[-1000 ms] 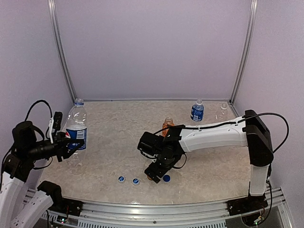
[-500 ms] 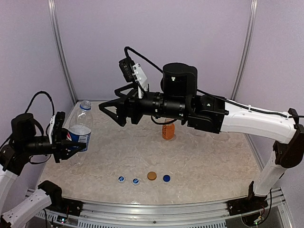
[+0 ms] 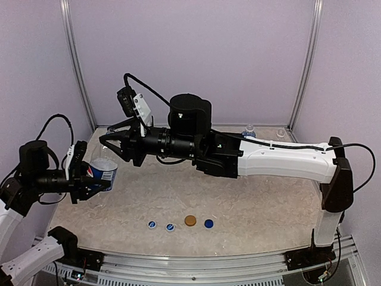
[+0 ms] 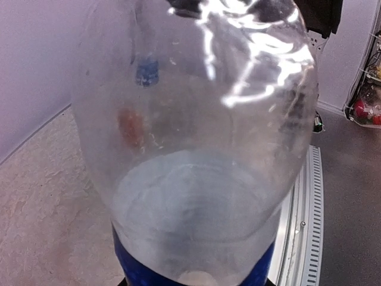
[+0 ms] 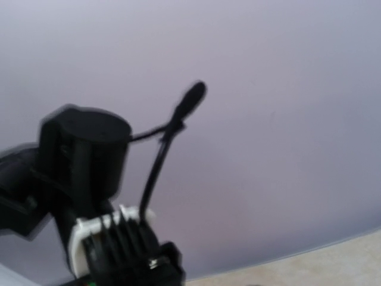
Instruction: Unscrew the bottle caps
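left hand (image 3: 90, 179): clamped around the held bottle (image 3: 106, 171), gripping it at the blue label, over the far-left part of the desk (image 3: 268, 208)

held bottle: clear plastic, blue label, roughly upright. It fills pretty much the whole left wrist view (image 4: 196, 149), with a smeary blue blob and an orange one showing through the plastic.

held bottle's top: hidden from above by the right hand, so I can't say if there's a cap on it

right hand (image 3: 113, 148): the arm reaches all the way across from the right, with the hand right at the top of the held bottle. The fingers are partly open, but I honestly can't tell if they're closing on anything. The right wrist view is no help either, it's just blurry wall, a black housing and a cable.

caps on the desk: four in a loose row near the front edge, none touching

left blue cap (image 3: 152, 224): blue with a pale mark on top

second blue cap (image 3: 170, 227): same look, just right of the first

golden-brown cap (image 3: 190, 221): a bit bigger, sits between the blue ones

right blue cap (image 3: 208, 223): plain blue, at the right end of the row

far bottle (image 3: 249, 130): blue label, only the top peeks out behind the right arm at the far right

clear bottle (image 3: 280, 133): in the far-right corner, just right of that one
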